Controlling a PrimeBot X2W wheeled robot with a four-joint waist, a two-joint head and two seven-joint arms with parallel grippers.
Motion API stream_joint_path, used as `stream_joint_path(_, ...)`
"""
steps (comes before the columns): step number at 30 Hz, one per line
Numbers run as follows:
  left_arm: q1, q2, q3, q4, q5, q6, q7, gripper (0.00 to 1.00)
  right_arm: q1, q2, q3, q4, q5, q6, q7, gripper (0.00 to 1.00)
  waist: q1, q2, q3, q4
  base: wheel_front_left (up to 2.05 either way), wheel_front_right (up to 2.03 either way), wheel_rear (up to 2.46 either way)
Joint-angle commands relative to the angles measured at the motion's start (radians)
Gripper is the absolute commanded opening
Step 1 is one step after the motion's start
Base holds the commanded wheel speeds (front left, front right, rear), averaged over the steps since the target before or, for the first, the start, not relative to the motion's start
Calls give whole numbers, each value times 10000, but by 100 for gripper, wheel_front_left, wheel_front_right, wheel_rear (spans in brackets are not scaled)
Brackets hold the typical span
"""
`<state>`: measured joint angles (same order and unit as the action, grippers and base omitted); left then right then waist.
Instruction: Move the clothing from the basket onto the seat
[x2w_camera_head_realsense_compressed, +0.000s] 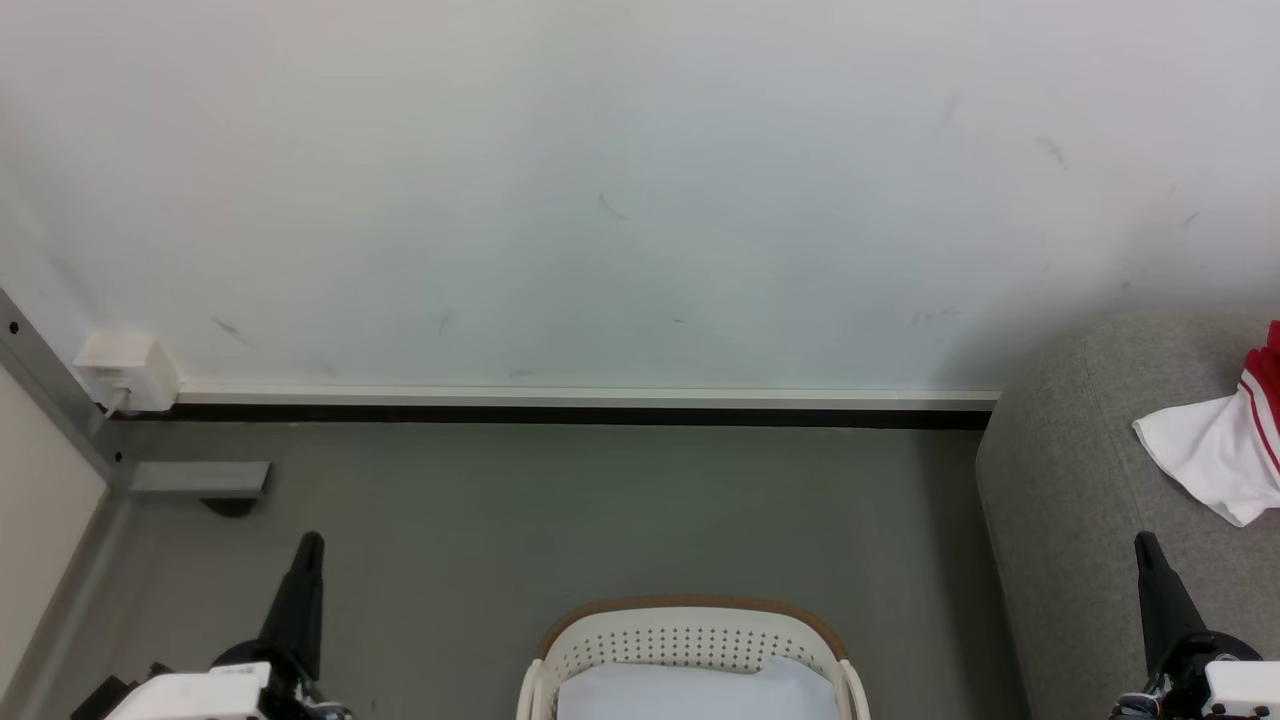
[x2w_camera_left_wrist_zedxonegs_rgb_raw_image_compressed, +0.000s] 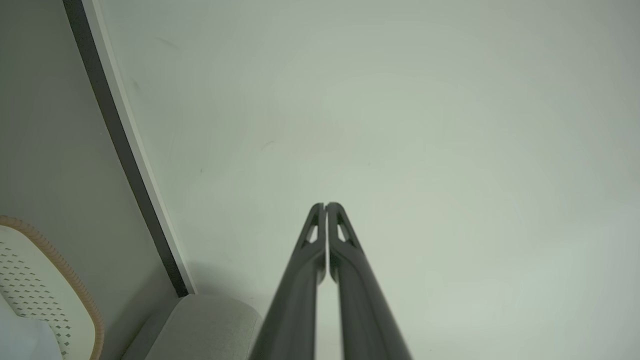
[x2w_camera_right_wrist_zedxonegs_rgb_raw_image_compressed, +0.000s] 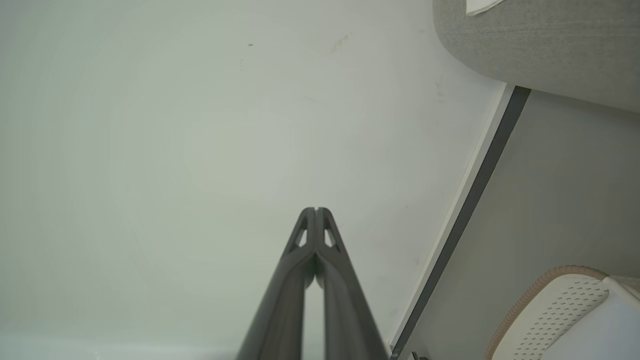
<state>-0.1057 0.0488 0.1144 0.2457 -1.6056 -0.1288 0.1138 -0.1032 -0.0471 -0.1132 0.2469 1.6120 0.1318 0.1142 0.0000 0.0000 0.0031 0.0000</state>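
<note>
Red-and-white garment (x2w_camera_head_realsense_compressed: 1225, 450) lies on grey sofa (x2w_camera_head_realsense_compressed: 1070, 480), outside laundry basket (x2w_camera_head_realsense_compressed: 690, 640).
My left claw (x2w_camera_left_wrist_zedxonegs_rgb_raw_image_compressed: 325, 206), right claw (x2w_camera_right_wrist_zedxonegs_rgb_raw_image_compressed: 316, 210): fingers together, empty; best hold clear.

This looks like a plain living room or a home-like test space. A large grey fabric seat (x2w_camera_head_realsense_compressed: 1075, 480) stands against a scuffed white wall (x2w_camera_head_realsense_compressed: 600, 200), with a white laundry basket (x2w_camera_head_realsense_compressed: 690, 632) on the smooth grey floor (x2w_camera_head_realsense_compressed: 560, 500). A pale skirting board (x2w_camera_head_realsense_compressed: 580, 397) runs along the wall's foot, and a small white box (x2w_camera_head_realsense_compressed: 125, 368) sits low in the left corner.
</note>
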Motion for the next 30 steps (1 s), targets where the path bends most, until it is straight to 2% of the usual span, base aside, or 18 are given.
stream_joint_path(1,-70,26,23,-22,-134,-44,41,0,-127,-61,-9,-38,21,-21,33,0,0,0,0,0,0,0,0)
stream_joint_path(30,-70,26,20,-23,-135,-44,40,0,-127,-60,-8,-38,22,-21,33,0,0,0,0,0,0,0,0)
